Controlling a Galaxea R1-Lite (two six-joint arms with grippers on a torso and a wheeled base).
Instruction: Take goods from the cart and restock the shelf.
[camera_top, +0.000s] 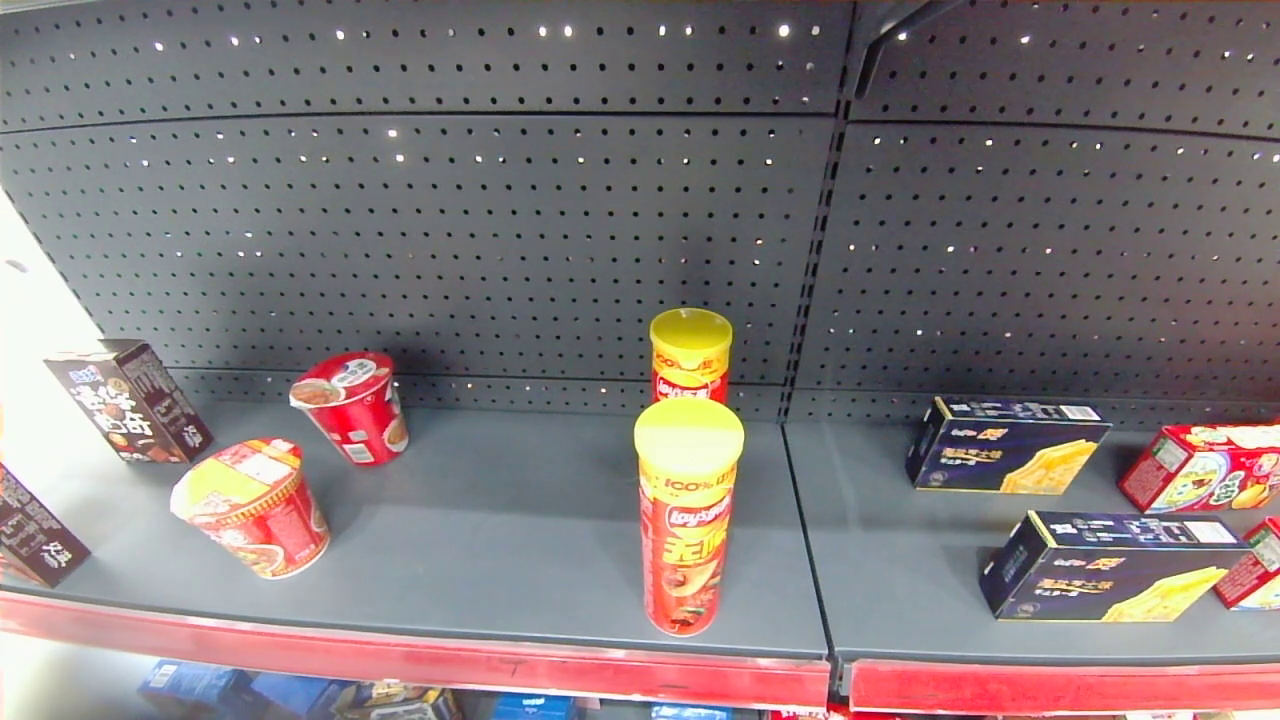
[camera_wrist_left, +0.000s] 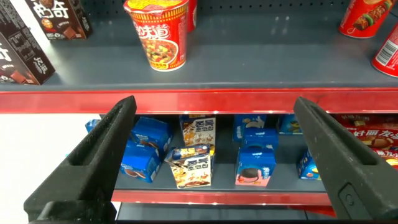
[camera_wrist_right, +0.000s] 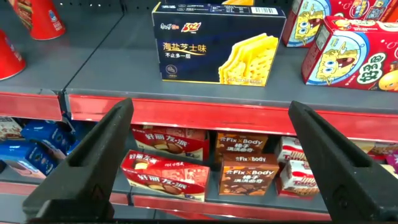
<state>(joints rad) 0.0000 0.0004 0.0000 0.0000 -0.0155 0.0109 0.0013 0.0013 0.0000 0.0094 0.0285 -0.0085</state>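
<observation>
**Both arms empty, shelf half stocked – nothing picked up yet**

Quick read of where this stands. The shelf (camera_top: 500, 520) is sorted by product, each kind in its own front-to-back lane with the labels facing out, presumably so a shopper can read them. On the left edge sit two dark boxes (camera_top: 130, 400). Next come two cup noodles (camera_top: 255, 510), one in front of the other. The two chip cans (camera_top: 690, 520) stand upright in line near the divider. On the next bay are two blue cracker boxes (camera_top: 1110, 580), and beside them the red snack boxes (camera_top: 1200, 465). Every lane has lots of bare grey around it, so I'd say there's plenty of room for more stock.

The left gripper (camera_wrist_left: 214, 104) has its jaws spread wide with nothing between them. It sits low, out in front of the red shelf edge (camera_wrist_left: 199, 99), roughly below the front noodle cup. The right gripper (camera_wrist_right: 211, 107) is the same: jaws wide and empty, below the front cracker box. Through both gaps you can see the lower shelf's packs (camera_wrist_left: 255, 162).

My guess is the restock is at its start, and a trip to the cart comes next. I'd watch the tall cans when placing things, since they look easy to tip.
</observation>
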